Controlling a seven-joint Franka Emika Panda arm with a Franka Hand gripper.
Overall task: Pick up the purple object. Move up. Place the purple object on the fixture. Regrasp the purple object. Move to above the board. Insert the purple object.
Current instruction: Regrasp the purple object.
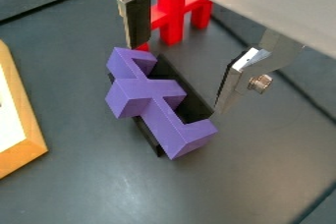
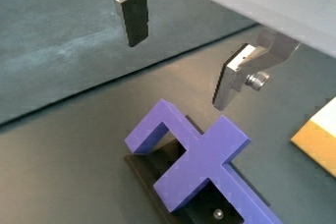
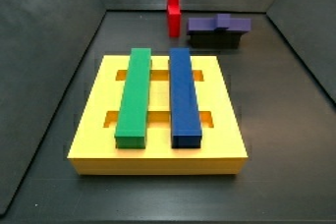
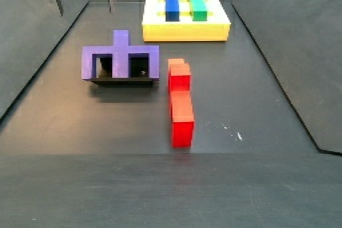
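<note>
Fixture [image 2: 197, 200] mostly hidden beneath purple object [image 2: 197, 159], gripper [image 1: 184, 51] above

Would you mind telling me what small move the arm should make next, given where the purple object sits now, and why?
Probably lower the tool straight down to regrasp. Its fingers stand open and empty above the purple object, which rests on the fixture, apart from the red bar. The yellow board still awaits the piece, so closing on it comes first.
</note>
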